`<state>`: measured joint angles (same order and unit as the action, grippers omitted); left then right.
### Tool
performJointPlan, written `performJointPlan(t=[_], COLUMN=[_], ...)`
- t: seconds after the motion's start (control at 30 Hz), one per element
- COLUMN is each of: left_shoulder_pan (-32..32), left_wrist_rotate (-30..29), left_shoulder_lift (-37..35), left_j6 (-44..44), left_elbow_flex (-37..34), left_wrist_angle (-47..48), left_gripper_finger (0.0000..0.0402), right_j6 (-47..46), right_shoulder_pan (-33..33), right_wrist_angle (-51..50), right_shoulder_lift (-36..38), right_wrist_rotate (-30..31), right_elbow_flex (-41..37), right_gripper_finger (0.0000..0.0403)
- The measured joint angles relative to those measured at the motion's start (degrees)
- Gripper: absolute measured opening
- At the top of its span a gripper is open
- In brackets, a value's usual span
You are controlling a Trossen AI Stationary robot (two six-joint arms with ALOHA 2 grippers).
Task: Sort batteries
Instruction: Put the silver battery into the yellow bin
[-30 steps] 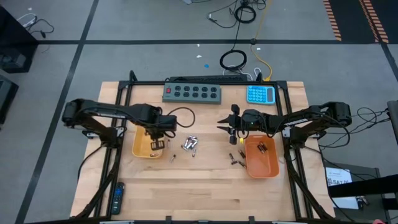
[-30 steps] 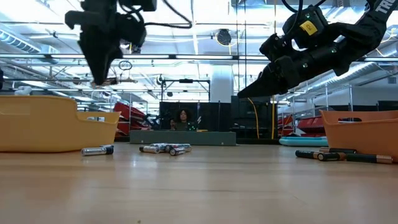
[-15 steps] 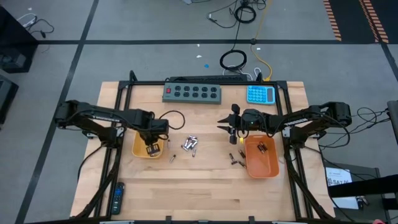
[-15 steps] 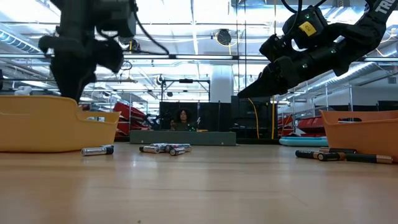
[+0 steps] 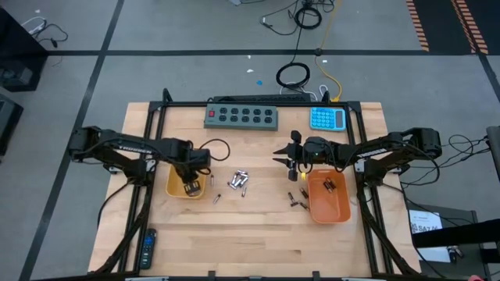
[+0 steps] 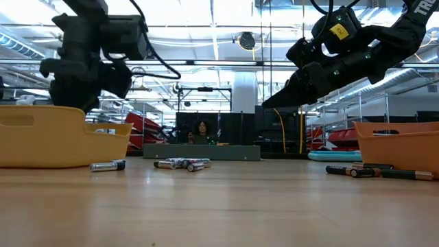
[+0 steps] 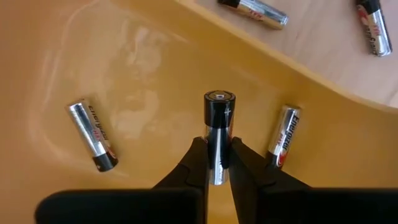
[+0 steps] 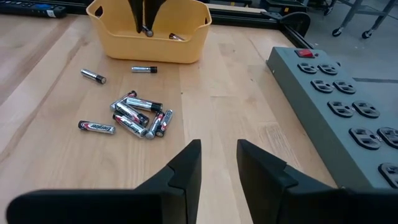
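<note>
From above we saw the left gripper (image 5: 190, 187) over the yellow tray (image 5: 176, 187), but not what it carried. The left wrist camera settled that: its fingers (image 7: 194, 167) were clamped on one silver battery (image 7: 219, 134), held inside the tray, with two more batteries (image 7: 92, 134) lying on the tray floor. The right wrist camera showed a loose pile of batteries (image 8: 135, 116) on the table mid-way between trays. The right gripper (image 5: 287, 154) hung just left of the orange tray (image 5: 328, 204), fingers apart. Against a second earlier, the left gripper had dropped from above the tray's right edge down into it; the right arm had not moved.
</note>
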<state>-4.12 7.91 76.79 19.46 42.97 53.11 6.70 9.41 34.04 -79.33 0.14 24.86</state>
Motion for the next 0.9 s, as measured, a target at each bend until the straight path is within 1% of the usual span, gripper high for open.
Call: performJointPlan(t=[0.17, 0.37, 0.4, 0.53, 0.6, 0.9], left_shoulder_pan=[-2.46, -4.31, -4.42, -4.51, -4.51, -4.51], left_wrist_rotate=[2.15, 2.42, 2.38, 2.11, 2.11, 1.96], left_shoulder_lift=[0.0, 0.04, 0.04, 0.04, 0.04, 0.04], left_j6=[-0.55, -0.46, -0.46, -0.43, -0.28, -0.24], left_elbow_flex=[-1.88, -2.46, -2.46, -2.46, -2.46, -2.46], left_wrist_angle=[-0.21, -0.34, -0.38, -0.36, -0.33, -0.18], left_gripper_finger=[0.004, 0.004, 0.0043, 0.0093, 0.0109, 0.0118], right_j6=[0.0, 0.0, 0.0, 0.0, 0.0, 0.0], right_shoulder_pan=[-0.02, -0.02, -0.02, -0.02, -0.02, -0.02], right_wrist_angle=[-0.02, -0.01, -0.02, -0.02, -0.02, -0.02], right_shoulder_lift=[0.0, 0.0, 0.0, 0.0, 0.0, 0.0], right_wrist_rotate=[0.0, 0.0, 0.0, 0.0, 0.0, 0.0], right_elbow_flex=[0.0, 0.0, 0.0, 0.0, 0.0, 0.0], right_gripper_finger=[0.0093, 0.0093, 0.0093, 0.0093, 0.0093, 0.0093])
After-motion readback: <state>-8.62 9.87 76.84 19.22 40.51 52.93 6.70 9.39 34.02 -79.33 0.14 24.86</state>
